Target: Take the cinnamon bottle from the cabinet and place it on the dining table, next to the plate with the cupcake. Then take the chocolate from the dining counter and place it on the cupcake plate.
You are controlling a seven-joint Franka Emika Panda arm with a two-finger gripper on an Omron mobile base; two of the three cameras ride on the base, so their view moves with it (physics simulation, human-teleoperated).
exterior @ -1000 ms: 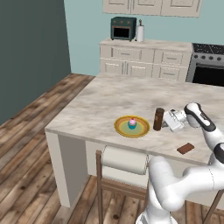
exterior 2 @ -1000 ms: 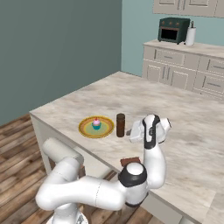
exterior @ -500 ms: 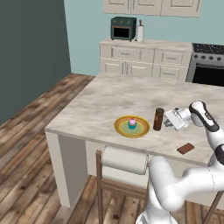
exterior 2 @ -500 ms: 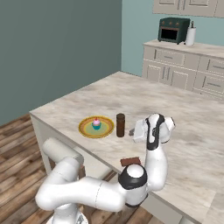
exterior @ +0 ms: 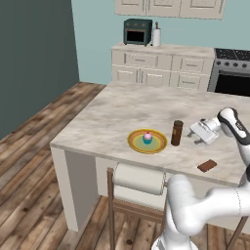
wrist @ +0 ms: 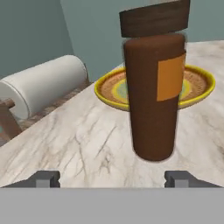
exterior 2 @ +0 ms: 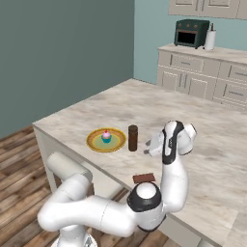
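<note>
Left base view shows you the arm rising from the lower right, bending at a white elbow and reaching back over the dining table (exterior: pixel 122 112), with the hand turned sideways and level so the gripper (exterior: pixel 197 133) points at the cinnamon bottle (exterior: pixel 177 133). You can see the bottle standing upright on the marbled top, just beside the yellow plate (exterior: pixel 135 143) with the cupcake (exterior: pixel 147 137) on it, and the gripper sits near the bottle but apart from it. From the right base view, your arm arches up from the lower left and curls down, the gripper (exterior 2: pixel 148 146) just to the side of the bottle (exterior 2: pixel 132 138). In the hand view the two fingertips (wrist: pixel 47 178) stand wide apart with nothing between them, and the bottle (wrist: pixel 154 96) stands free ahead of them, plate (wrist: pixel 109 89) behind. The chocolate (exterior: pixel 207 166) lies flat on the table near the edge, well apart from the plate.
</note>
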